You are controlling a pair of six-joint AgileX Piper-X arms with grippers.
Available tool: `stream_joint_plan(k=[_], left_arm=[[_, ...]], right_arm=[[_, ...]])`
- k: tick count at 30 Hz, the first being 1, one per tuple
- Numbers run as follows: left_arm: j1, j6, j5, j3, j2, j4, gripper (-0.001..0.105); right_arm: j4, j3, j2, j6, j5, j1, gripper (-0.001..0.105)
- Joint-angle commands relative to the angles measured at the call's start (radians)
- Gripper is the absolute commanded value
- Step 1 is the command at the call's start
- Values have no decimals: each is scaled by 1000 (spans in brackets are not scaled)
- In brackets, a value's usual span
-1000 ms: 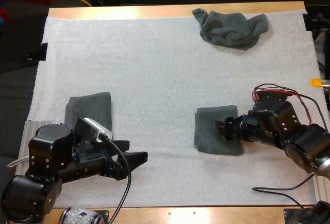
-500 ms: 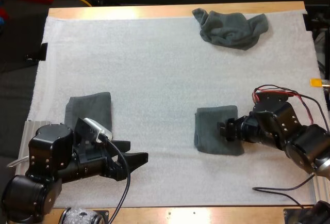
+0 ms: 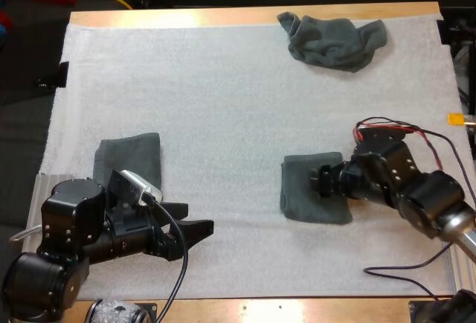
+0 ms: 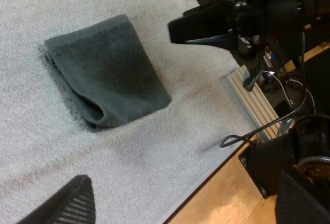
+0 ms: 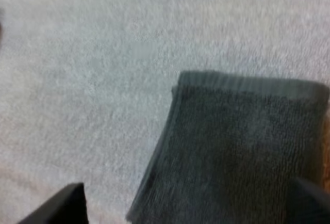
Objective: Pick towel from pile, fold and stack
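towel (image 3: 300, 201) folded, r gripper (image 3: 317, 181) over it, spread

Near edge of left folded towel (image 3: 134, 152) hidden under left arm (image 3: 74, 226); right end effector (image 3: 317, 182) covers part of right folded towel (image 3: 297, 193).

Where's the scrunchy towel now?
In the high view the crumpled towel lies at the far edge of the mat, right of centre, beyond the folded towel by my right gripper.

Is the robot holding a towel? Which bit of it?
Nothing is held. The left gripper has its jaws open over the mat; the right gripper has its jaws open over a folded towel, not pinching it.
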Motion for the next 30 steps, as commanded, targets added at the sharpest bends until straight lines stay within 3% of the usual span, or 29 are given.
stream_joint_plan(k=[1,30], left_arm=[[1,0,12,-8,-3,3,70],[1,0,22,-8,-3,21,70]], right_arm=[[-17,-7,18,-12,3,-1,74],[-147,-7,335,-33,3,-43,74]])
